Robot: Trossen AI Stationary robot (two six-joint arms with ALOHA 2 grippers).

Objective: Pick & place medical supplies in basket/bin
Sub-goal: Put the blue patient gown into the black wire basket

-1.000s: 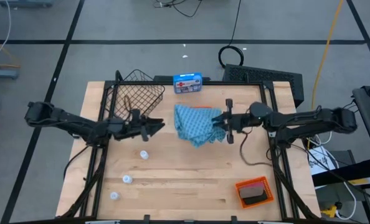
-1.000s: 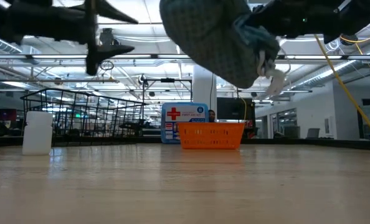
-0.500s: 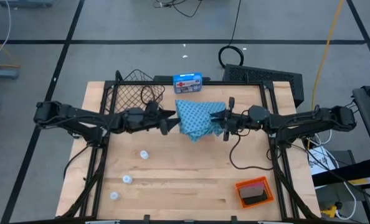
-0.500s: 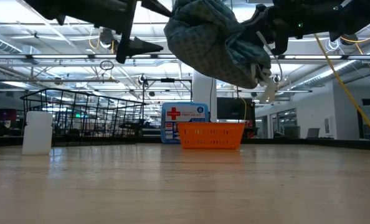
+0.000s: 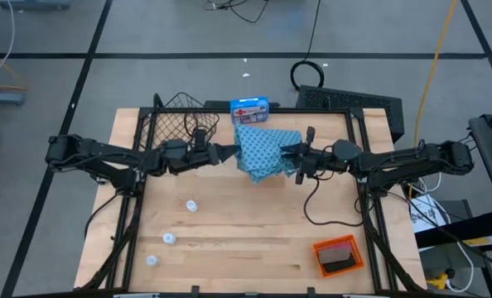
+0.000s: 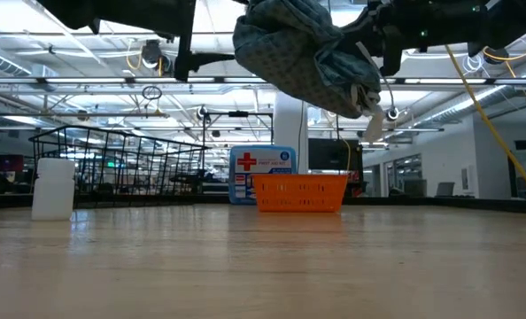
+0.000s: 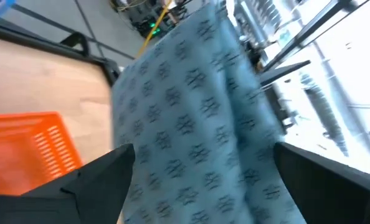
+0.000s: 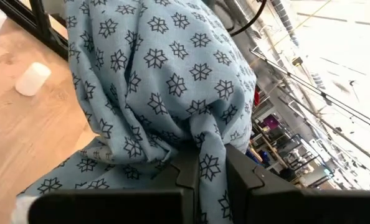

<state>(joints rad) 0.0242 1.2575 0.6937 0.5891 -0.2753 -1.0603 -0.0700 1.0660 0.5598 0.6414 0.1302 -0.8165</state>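
The teal patterned cloth (image 5: 267,149) hangs bunched above the table's middle, with my right gripper (image 5: 294,157) shut on its right side. My left gripper (image 5: 229,153) is open at the cloth's left edge. In the left wrist view its two fingers (image 7: 98,180) stand wide apart with the cloth (image 7: 197,124) filling the space ahead of them. The wire basket (image 5: 180,124) sits at the far left of the table. Three white vials (image 5: 192,204) (image 5: 170,238) (image 5: 151,260) stand on the wood at the near left. My right gripper pinches a bunched fold of the cloth (image 8: 208,163) between its two fingers, several layers gathered together. The fingers come in level from the table's right. The cloth is lifted clear of the table, slack and drooping (image 6: 307,53). Whether my left gripper touches the cloth, I cannot tell.
A blue box with a red-and-white label (image 5: 249,110) stands at the far edge. An orange tray (image 6: 298,190) sits below the cloth. Another orange tray (image 5: 339,254), with dark items in it, is at the near right. Bare wood lies at the near middle.
My left gripper has risen and gone toward the table's right, up to the cloth's left edge. My right gripper has rolled in place, and the cloth has swung up and toward the far edge, bunching more tightly.
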